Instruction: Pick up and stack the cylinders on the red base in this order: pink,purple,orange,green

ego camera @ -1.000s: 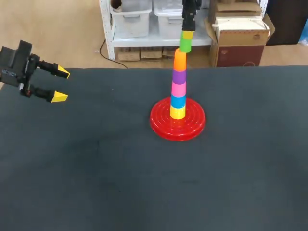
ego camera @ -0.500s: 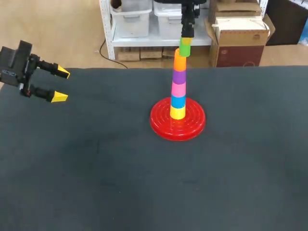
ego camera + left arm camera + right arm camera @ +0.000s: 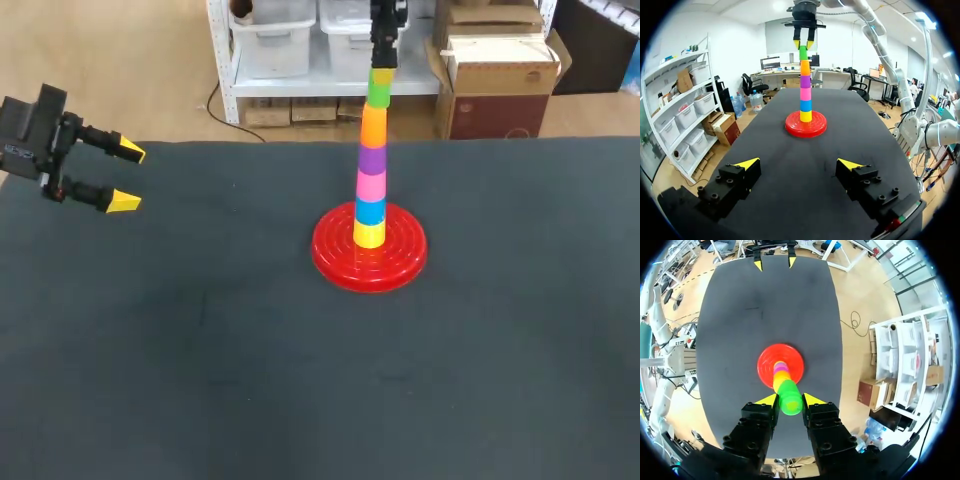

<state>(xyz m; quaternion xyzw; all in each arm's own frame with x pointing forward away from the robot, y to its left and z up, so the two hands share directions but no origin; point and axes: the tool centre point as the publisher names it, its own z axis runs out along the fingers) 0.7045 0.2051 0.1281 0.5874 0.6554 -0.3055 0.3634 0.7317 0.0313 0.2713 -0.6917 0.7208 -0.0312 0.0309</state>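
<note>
1. The column on the red base (image 3: 369, 262) is read from the bottom up: yellow (image 3: 369, 235), blue (image 3: 370, 211), then pink (image 3: 371, 185), purple (image 3: 372, 159) and orange (image 3: 374, 125). The first three colours of the order are in place, each sitting on the one below.
2. Green (image 3: 378, 92) is at the very top, resting on orange and looking roughly in line with the column in the head view.
3. The right jaws are closed on green (image 3: 789, 392) from above, with a yellow tip pressed to each side of it in the right wrist view. It has not yet been let go.
4. The left jaws are spread wide and empty over the left end of the surface (image 3: 200, 350), well apart from the stack.
5. The task is judged all but done: the four ordered colours are on the column. What is left is for green to be released and the right arm (image 3: 385, 25) drawn clear.
6. Whether green is pushed fully home cannot be told.
7. The column is tall and narrow, so a sideways tug at release could be enough to topple it.
</note>
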